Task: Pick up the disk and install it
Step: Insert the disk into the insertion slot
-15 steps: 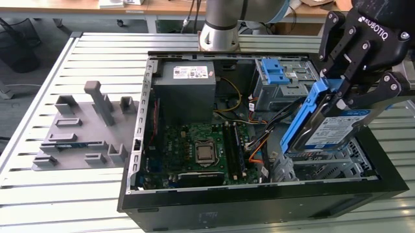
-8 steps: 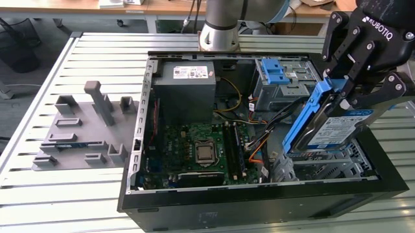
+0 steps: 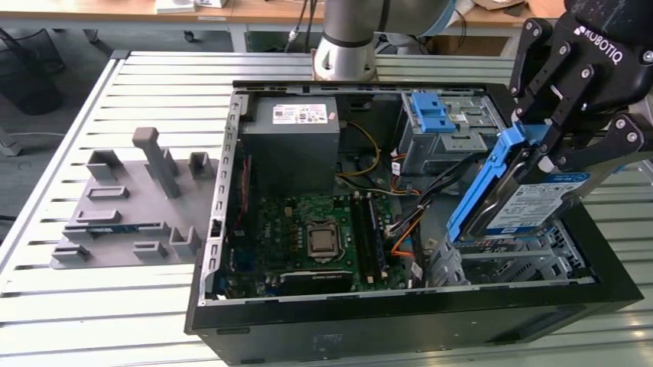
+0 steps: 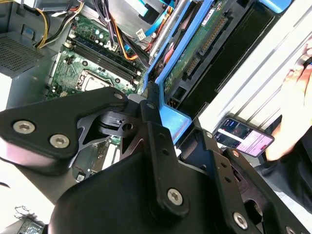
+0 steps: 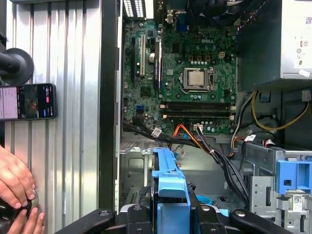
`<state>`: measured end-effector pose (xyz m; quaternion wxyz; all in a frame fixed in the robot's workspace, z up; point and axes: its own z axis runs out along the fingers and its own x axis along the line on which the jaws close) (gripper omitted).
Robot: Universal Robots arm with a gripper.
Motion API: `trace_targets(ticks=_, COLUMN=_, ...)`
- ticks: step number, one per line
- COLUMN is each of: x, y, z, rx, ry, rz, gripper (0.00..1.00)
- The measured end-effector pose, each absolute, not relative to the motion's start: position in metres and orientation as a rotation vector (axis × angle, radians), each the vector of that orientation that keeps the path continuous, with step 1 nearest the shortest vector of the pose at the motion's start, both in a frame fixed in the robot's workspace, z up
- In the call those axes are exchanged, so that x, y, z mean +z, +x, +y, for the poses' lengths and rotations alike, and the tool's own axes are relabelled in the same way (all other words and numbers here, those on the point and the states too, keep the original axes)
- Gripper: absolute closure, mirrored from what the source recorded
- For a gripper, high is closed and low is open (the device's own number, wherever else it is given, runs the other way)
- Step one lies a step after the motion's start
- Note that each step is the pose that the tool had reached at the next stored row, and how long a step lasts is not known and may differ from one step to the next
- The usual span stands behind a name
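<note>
The disk [image 3: 531,205], a silver drive with a white-and-blue label and blue rails, hangs tilted on edge over the exterior view's right side of the open computer case [image 3: 408,321]. My gripper [image 3: 559,153] is shut on its upper end from above. The disk's lower end is just above the metal drive bay [image 3: 510,260] at the case's front right corner. In the second wrist view the disk [image 4: 195,48] shows its green circuit-board underside and one blue rail, reaching away from the gripper [image 4: 163,124]. In the first wrist view the blue rail [image 5: 168,180] rises from the gripper [image 5: 170,217].
Inside the case are the grey power-supply box [image 3: 296,126], a grey cage with a blue latch [image 3: 444,118], the motherboard [image 3: 311,229] and loose cables [image 3: 408,225]. A grey fixture plate [image 3: 122,206] lies beside the case. A phone [image 5: 27,101] and a person's hand [image 5: 14,185] are on the slatted table.
</note>
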<state>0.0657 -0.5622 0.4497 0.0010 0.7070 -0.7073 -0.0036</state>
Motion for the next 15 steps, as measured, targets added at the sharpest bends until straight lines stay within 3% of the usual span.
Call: trace_targets(ticks=15, x=0.4498, y=0.0686, z=-0.5622, rx=-0.011, ry=2.220, rz=-2.220, gripper=0.64)
